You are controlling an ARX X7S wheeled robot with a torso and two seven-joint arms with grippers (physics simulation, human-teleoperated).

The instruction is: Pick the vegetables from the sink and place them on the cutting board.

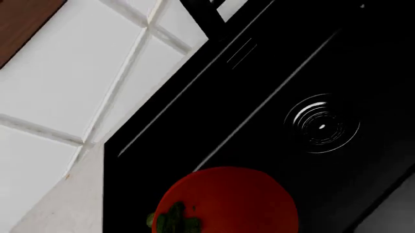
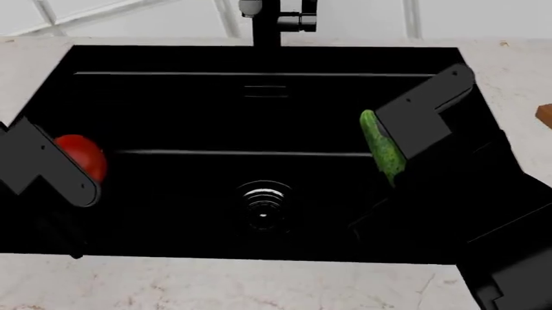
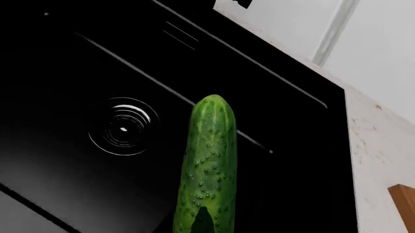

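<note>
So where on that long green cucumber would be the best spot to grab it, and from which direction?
Probably around its middle, coming down from above with the gripper closing across its narrow width. The cucumber is long, slim and bumpy, so a mid-length hold should keep it balanced. The right gripper is already holding it above the sink.

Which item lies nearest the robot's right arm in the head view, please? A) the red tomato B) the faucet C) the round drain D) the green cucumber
D: the cucumber is held in the right gripper over the sink's right side, while the tomato is far over by the left arm.
</note>
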